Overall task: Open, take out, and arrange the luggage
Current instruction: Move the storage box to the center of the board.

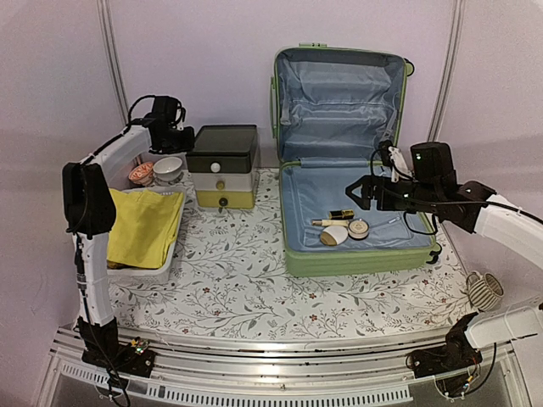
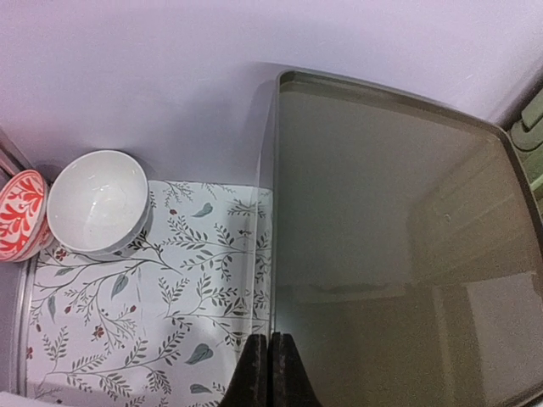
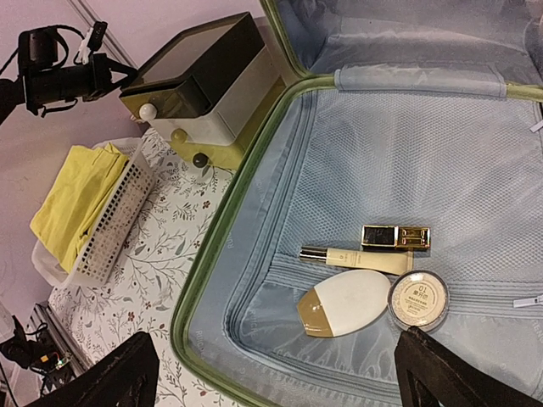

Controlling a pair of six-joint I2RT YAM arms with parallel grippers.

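The light-green ribbed hard-shell suitcase (image 1: 356,261) has pale blue lining (image 1: 339,93). The worktop (image 1: 237,288) cloth is white with grey-green leafy sprigs. The small round bowl (image 2: 19,212) is red-and-white, seemingly floral. The folded fabric (image 1: 142,225) is yellow.

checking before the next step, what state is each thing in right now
luggage, open, lid upright
drawer box, drawers shut
white bowl, upright, empty
red bowl, upright
yellow cloth, lying in basket
round compact, lying flat in luggage
left gripper, shut, empty
right gripper, open, empty
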